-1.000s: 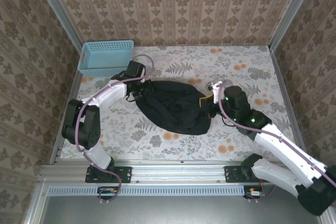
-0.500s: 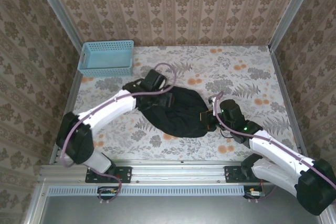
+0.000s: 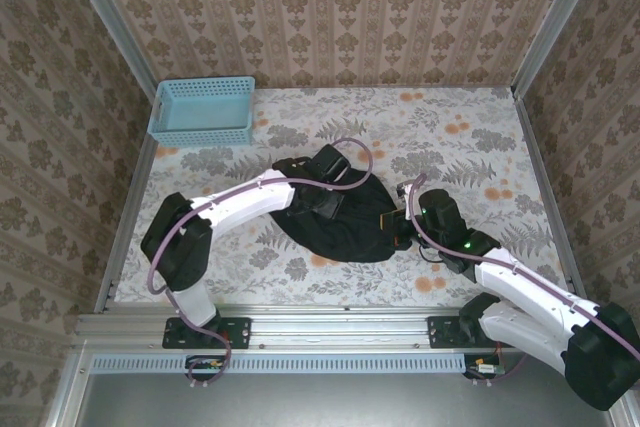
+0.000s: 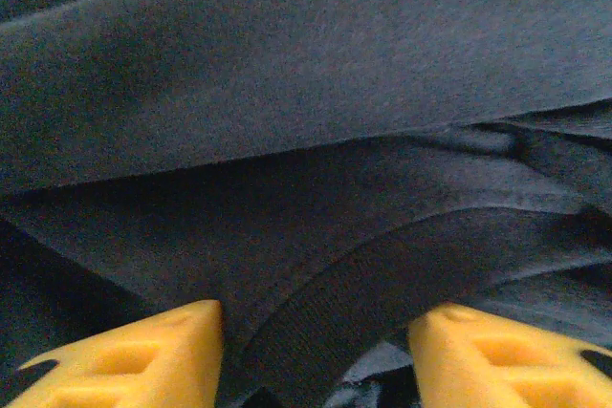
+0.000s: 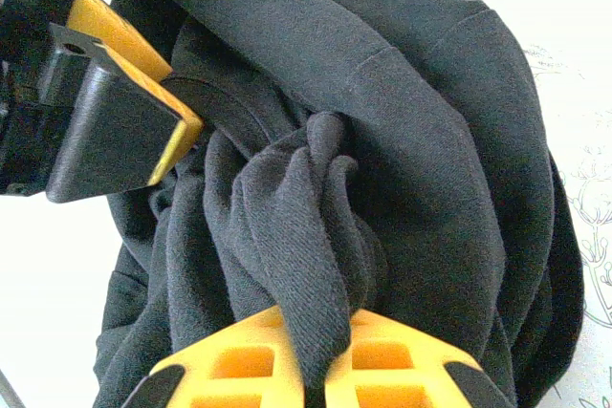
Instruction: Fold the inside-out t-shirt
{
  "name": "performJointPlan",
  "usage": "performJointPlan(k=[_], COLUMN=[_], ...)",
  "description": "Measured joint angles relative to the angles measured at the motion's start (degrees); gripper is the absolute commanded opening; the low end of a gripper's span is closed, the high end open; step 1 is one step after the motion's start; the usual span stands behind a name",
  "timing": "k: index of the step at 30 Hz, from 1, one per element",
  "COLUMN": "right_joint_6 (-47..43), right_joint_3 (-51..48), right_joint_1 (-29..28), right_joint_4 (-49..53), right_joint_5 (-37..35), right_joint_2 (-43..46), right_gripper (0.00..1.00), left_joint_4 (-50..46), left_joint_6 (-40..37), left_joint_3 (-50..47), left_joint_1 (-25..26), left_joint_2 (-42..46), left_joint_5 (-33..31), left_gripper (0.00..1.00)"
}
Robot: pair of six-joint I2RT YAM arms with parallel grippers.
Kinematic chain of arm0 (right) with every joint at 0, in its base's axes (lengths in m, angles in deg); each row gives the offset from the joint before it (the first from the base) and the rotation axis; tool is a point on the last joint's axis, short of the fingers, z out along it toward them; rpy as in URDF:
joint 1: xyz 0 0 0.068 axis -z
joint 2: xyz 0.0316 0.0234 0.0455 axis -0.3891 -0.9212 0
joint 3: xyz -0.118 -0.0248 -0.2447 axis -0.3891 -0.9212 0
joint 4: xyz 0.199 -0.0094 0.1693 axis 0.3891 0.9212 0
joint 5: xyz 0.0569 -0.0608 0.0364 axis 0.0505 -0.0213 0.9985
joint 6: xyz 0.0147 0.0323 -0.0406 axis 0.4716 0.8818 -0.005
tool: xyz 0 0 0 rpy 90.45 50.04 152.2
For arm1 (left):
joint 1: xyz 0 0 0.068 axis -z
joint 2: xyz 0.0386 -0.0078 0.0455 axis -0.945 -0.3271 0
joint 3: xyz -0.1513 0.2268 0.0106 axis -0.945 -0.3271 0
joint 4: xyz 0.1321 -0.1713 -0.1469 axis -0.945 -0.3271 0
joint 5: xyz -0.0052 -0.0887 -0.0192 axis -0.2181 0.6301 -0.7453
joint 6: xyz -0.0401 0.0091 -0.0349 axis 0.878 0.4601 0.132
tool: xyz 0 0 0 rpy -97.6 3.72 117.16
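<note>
Now you see the plain black soft fabric t-shirt bunched on the flowered table. Your right gripper pinches a twisted fold of it. The left gripper (yellow fingers) stands parted over the cloth.

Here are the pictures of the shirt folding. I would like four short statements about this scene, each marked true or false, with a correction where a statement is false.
1. The t-shirt lies spread flat on the table. False: it is bunched in a heap.
2. The right fingers pinch a twist of its fabric. True.
3. The t-shirt is inside the blue basket. False: it lies on the table, apart from the blue basket.
4. The left fingers stand apart, with black fabric between them. True.
</note>
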Motion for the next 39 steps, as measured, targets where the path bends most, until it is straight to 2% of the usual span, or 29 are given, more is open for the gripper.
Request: performJointPlan(k=[5, 8, 14, 17, 21, 25, 26, 27, 30, 35, 39], right_joint_6=[0.0, 0.0, 0.0, 0.0, 0.0, -0.1, -0.2, -0.1, -0.9, -3.3, -4.2], right_joint_3=[0.0, 0.0, 0.0, 0.0, 0.4, 3.3, 4.4, 5.6, 9.7, 15.8, 19.4], right_joint_1=[0.0, 0.0, -0.3, -0.9, -1.4, -1.6, -1.6, -1.6, -1.6, -2.1, -4.3], right_joint_4=[0.0, 0.0, 0.2, 0.4, 0.4, 1.3, 2.3, 3.4, 6.6, 9.4, 9.5], right_joint_5=[0.0, -0.3, -3.6, -5.6, -6.4, -6.2, -6.0, -6.0, -6.1, -6.6, -7.1], right_joint_2=[0.0, 0.0, -1.2, -1.4, -2.0, -2.1, -2.1, -2.1, -2.4, -4.3, -8.9], right_gripper=[0.00, 0.00, 0.00, 0.02, 0.12, 0.29, 0.36, 0.48, 0.63, 0.73, 0.72], left_joint_4=[-0.1, 0.4, 1.0, 1.2, 2.8, 2.8, 2.8, 2.8, 3.5, 4.1, 4.1], left_joint_6=[-0.2, 0.0, -0.3, -0.3, 0.1, 0.1, 0.1, 0.1, 0.1, 0.5, 0.7], left_joint_3=[0.0, 0.0, 0.4, 2.1, 3.8, 3.8, 3.7, 3.7, 3.6, 2.7, 2.7], left_joint_1=[-0.2, -0.9, -5.0, -7.5, -12.2, -13.2, -13.2, -13.1, -12.7, -12.3, -12.3], left_joint_2=[-0.2, 0.1, 5.2, 10.3, 16.1, 17.0, 16.9, 16.9, 16.9, 16.9, 16.9], left_joint_5=[-2.8, -3.0, -0.2, 4.3, 12.7, 16.7, 17.3, 17.8, 18.7, 19.5, 20.0], left_gripper=[0.22, 0.00, 0.00, 0.00, 0.00, 0.00, 0.00, 0.00, 0.00, 0.00, 0.00])
